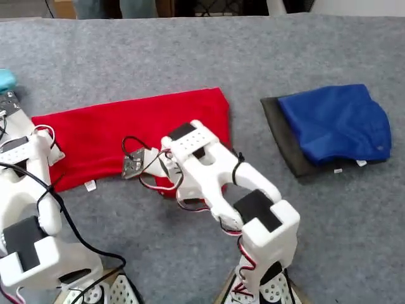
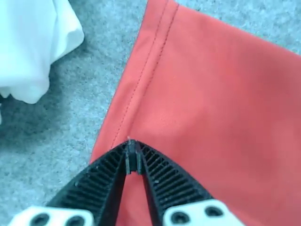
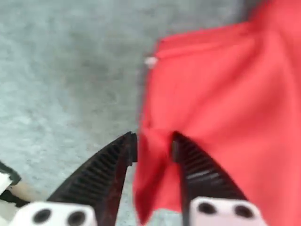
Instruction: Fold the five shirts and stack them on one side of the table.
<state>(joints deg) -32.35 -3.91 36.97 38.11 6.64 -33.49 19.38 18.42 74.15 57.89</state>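
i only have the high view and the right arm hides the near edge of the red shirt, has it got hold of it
Observer: No. Its wrist view shows a fold of the red shirt between the right gripper's open fingers, not held.
Operator: and the left one
Observer: The left gripper is shut, with its tips together over the shirt's corner near the hem. I cannot tell whether any cloth is pinched.
Operator: anything next to that corner
Observer: A white cloth lies just off the hem, apart from the shirt.
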